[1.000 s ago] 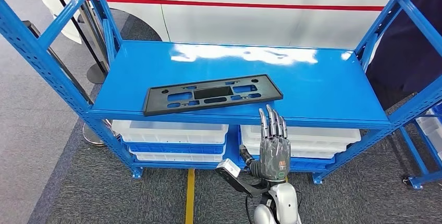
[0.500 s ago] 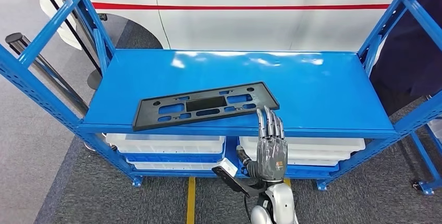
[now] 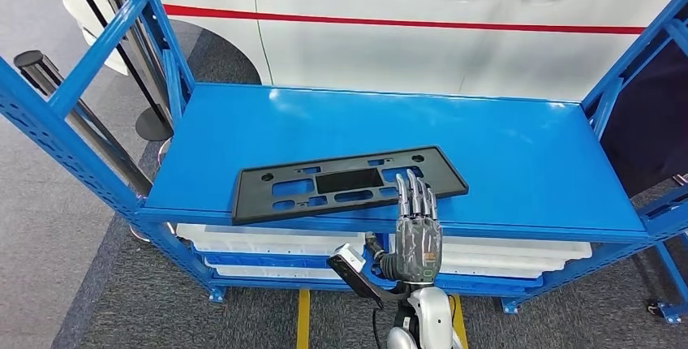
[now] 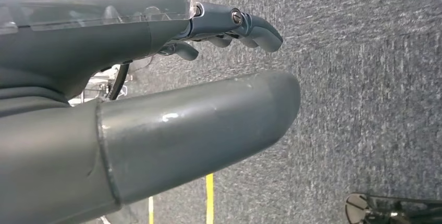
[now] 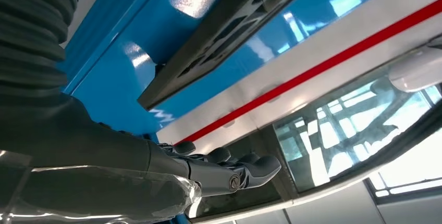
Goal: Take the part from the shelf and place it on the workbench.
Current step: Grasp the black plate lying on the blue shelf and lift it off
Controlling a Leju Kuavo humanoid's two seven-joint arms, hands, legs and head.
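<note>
Between the earlier head frames and the present one, the whole scene is seen to have shifted, which is attributed to movement of the camera rather than of the objects; against this, the right hand [image 3: 418, 235] is found higher against the blue steel shelf [image 3: 527, 162], its extended fingertips [image 3: 414, 189] now overlapping the near edge of the flat black plastic plate-shaped part with cut-out slots [image 3: 349, 183], where formerly they fell short of it. An approach is thus judged to be under way, with no grasp yet made. The part is shown lying flat near the front edge of the shelf deck, slightly skewed. The right hand is held upright with fingers straight and close together, nothing held; contact with the part cannot be confirmed. The left hand [image 4: 156, 104] is seen over grey carpet, fingers loosely curled, nothing in it. A white car body with a red stripe [image 3: 406, 20] is noted behind the shelf, and white plastic bins [image 3: 268, 239] below the deck. The blue upright posts [image 3: 73, 114] and the front lip of the deck are judged the chief obstructions to lifting the part out.
</note>
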